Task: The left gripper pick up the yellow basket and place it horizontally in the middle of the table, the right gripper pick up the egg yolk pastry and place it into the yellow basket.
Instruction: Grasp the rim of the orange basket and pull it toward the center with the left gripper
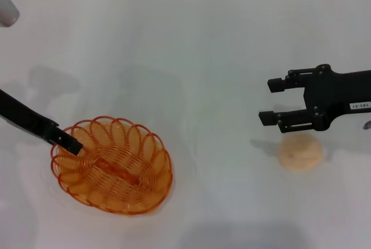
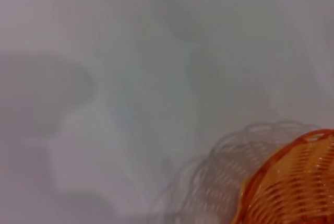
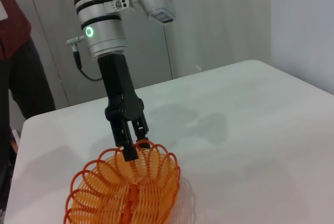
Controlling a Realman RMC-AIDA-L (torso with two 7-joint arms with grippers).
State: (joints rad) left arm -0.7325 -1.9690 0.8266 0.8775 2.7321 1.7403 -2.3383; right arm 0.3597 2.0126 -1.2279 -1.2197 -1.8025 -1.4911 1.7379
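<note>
Left tool on orange-yellow basket rim (looped wire).

Left end effector still mostly open, right end effector spread

Pale grey wall panels behind white tabletop

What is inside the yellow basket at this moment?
Only one finger of the left end effector reaches inside the yellow basket, at its rim. The egg yolk pastry lies outside, on the table.
</note>
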